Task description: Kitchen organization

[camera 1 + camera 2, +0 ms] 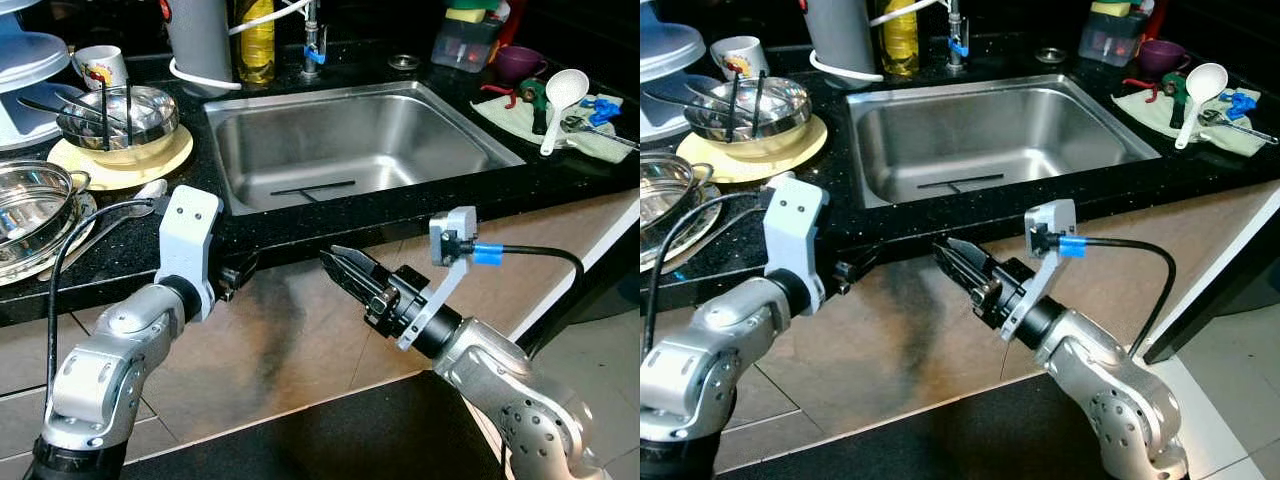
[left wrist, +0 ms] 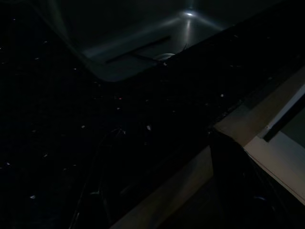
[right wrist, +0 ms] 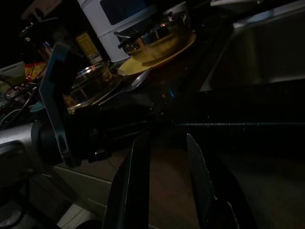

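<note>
Chopsticks (image 1: 312, 187) lie flat in the sink (image 1: 480, 130), long axis three-to-nine, at twelve o'clock from the empty, slightly parted right gripper (image 1: 335, 257), the nearer arm.

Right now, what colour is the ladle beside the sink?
White; the ladle shows best in the left eye view.

Both arms are jointed silver metal shells with round screw-studded joints and black collars, each wrist carrying a pale grey camera bracket fed by a black cable, blue-sleeved on the right, ahead of a black two-fingered left gripper (image 1: 238, 272) and right gripper (image 1: 335, 262).
</note>
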Tool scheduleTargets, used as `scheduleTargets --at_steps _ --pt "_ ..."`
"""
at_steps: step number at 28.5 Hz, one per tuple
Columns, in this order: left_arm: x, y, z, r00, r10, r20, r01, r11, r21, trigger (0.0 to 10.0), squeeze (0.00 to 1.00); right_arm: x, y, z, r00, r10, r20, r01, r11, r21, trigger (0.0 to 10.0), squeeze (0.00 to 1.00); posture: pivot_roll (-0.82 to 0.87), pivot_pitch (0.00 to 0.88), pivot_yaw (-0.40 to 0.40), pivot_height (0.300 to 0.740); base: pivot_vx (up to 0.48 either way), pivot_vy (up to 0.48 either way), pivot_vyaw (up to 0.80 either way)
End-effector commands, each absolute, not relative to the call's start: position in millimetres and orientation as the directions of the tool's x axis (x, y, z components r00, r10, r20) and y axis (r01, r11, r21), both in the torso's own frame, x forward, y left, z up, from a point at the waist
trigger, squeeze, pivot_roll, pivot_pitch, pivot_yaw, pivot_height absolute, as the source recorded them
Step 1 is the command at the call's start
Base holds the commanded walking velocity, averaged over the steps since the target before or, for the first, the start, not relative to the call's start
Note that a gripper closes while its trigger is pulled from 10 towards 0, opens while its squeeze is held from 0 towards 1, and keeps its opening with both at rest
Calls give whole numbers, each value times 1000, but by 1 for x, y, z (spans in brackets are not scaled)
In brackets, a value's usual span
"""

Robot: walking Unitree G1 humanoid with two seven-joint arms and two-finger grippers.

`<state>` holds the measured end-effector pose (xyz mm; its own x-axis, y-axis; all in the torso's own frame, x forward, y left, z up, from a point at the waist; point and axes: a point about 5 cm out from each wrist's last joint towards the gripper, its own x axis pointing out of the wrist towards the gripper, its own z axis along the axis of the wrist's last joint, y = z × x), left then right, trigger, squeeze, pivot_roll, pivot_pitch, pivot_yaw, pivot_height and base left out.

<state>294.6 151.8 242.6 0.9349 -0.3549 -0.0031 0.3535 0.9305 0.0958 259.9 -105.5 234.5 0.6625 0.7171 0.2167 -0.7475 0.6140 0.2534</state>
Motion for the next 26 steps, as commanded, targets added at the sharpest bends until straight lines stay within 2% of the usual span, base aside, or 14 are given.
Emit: scheduleTargets --at_steps 1,6,21,26 --pt "296 152 238 937 -348 -24 349 932 94 10000 0 258 -104 230 655 729 197 -752 607 257 10000 0 -89 188 -33 740 0 0 0" --pt "295 152 240 934 -357 -12 356 930 86 10000 0 258 -104 228 656 731 188 -751 608 257 10000 0 -89 188 -33 740 0 384 0" --pt "300 149 246 936 -352 -15 351 928 128 10000 0 260 -105 225 671 718 188 -739 623 258 10000 0 -83 180 -26 740 0 0 0" --pt "308 158 250 961 -271 -52 275 923 270 10000 0 260 -104 225 663 725 185 -745 615 259 10000 0 -79 178 -31 740 0 0 0"
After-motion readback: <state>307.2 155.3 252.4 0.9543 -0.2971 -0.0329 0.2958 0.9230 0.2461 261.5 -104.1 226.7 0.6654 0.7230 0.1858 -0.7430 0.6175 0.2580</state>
